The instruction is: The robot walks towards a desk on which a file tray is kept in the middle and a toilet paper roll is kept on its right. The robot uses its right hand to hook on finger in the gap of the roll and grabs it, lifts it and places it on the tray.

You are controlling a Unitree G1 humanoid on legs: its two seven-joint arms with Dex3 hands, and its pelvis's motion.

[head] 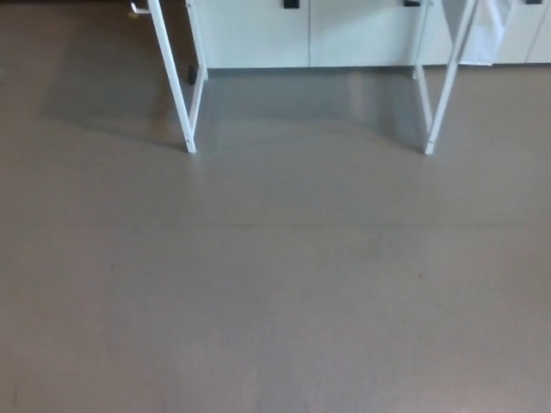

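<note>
Only the lower part of the desk shows in the head view: its white left legs (176,86) and white right legs (443,86) stand on the floor at the top of the picture. The desk top, the file tray and the toilet paper roll are out of view above the frame. Neither of my hands appears.
Grey floor (275,284) fills most of the view between me and the desk. White cabinets (310,34) with dark handles stand behind the desk legs. A white cloth or bag (484,34) hangs at the upper right.
</note>
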